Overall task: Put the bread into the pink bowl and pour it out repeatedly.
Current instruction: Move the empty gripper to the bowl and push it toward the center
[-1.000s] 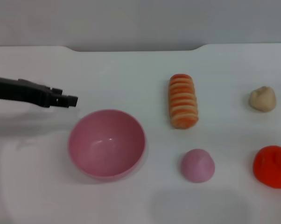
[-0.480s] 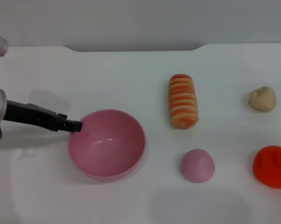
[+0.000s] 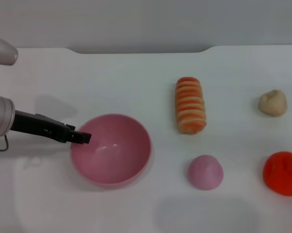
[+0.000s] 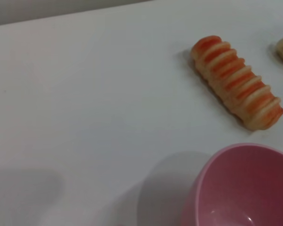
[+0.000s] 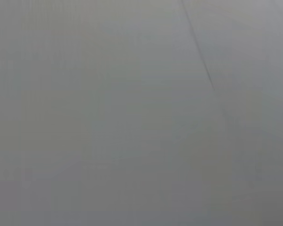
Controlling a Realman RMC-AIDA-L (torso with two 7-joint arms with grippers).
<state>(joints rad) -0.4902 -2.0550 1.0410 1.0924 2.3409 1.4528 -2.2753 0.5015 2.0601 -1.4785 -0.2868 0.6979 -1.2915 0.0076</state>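
The bread (image 3: 190, 105) lay striped side up on the white table (image 3: 126, 73), well apart from the pink bowl (image 3: 111, 149), at its two o'clock. The left gripper (image 3: 82, 137) sat at the bowl's nine o'clock rim; its opening could not be told.

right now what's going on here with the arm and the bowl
The left gripper is at the left rim of the pink bowl, which sits upright and empty on the white table. The bread lies on the table to the right of the bowl, untouched. A small pink dome, a beige lump and a red-orange lump sit further right. The right gripper is out of view.
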